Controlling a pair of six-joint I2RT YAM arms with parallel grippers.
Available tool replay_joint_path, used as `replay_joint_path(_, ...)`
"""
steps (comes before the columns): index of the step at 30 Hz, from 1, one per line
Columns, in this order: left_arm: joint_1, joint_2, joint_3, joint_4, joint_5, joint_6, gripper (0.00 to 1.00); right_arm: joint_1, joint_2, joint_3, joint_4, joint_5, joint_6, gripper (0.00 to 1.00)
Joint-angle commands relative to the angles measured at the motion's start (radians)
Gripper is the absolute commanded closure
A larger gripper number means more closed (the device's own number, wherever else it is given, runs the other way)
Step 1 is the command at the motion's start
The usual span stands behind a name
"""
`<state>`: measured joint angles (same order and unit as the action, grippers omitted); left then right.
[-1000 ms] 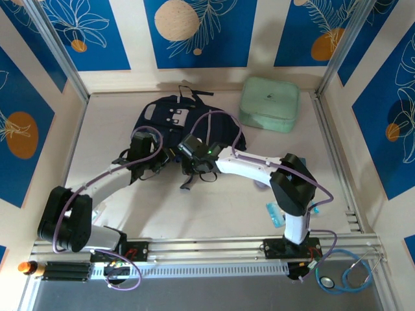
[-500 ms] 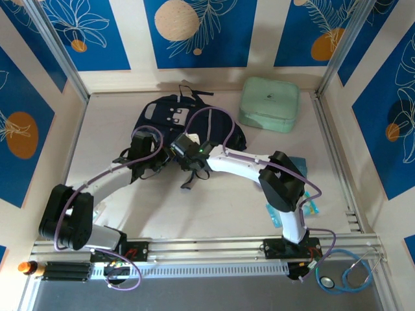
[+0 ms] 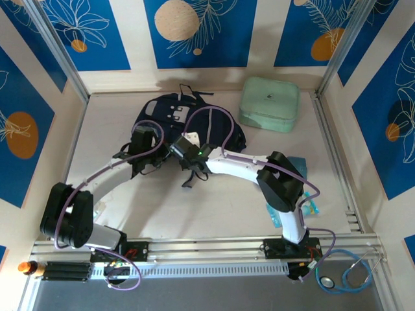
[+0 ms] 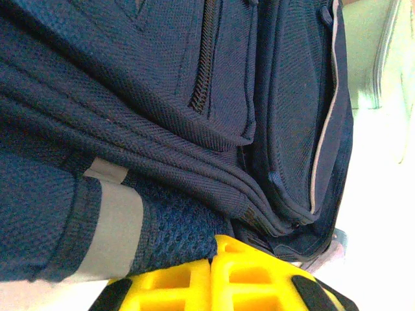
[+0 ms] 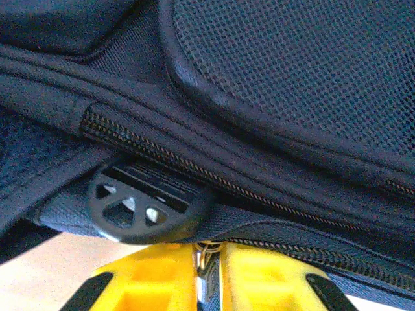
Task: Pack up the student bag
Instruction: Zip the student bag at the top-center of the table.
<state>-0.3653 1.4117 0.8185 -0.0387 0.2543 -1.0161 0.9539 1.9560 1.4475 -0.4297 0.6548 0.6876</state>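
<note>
Your bag [image 3: 155, 111] lies at the back of the tabletop [image 3: 207, 207], left of the case [image 3: 270, 103]. Right end effector [image 5: 209, 249] pinches the zip pull [image 5: 205, 272]. Left end effector [image 4: 213, 256] is clenched against bag fabric.

The right arm has swung left and farther, bringing the right gripper [image 5: 207, 254] to the near edge of the student bag [image 3: 217, 126]. Its fingers have drawn almost together on a zip pull [image 5: 205, 272]. Its elbow has shifted left, uncovering more of a teal item [image 3: 297, 162]. The left gripper [image 4: 214, 258] has edged farther, and the bag's patched top lies slightly farther back.
</note>
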Motion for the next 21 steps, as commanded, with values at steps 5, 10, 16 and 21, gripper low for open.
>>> replay_joint_path(5,0.006,-0.001,0.067,0.025,-0.003,0.06,1.0,-0.023,-0.115,-0.179,0.086,0.062,-0.083,0.87)
replay_joint_path(10,0.009,0.006,0.064,0.031,0.0,0.059,1.0,-0.037,-0.144,-0.235,0.106,0.052,-0.118,0.87)
replay_joint_path(16,0.009,0.016,0.065,0.044,0.015,0.051,1.0,-0.044,-0.124,-0.219,0.153,-0.019,-0.199,0.81)
replay_joint_path(21,0.009,0.014,0.062,0.048,0.019,0.046,1.0,-0.049,-0.105,-0.191,0.127,0.0,-0.188,0.82)
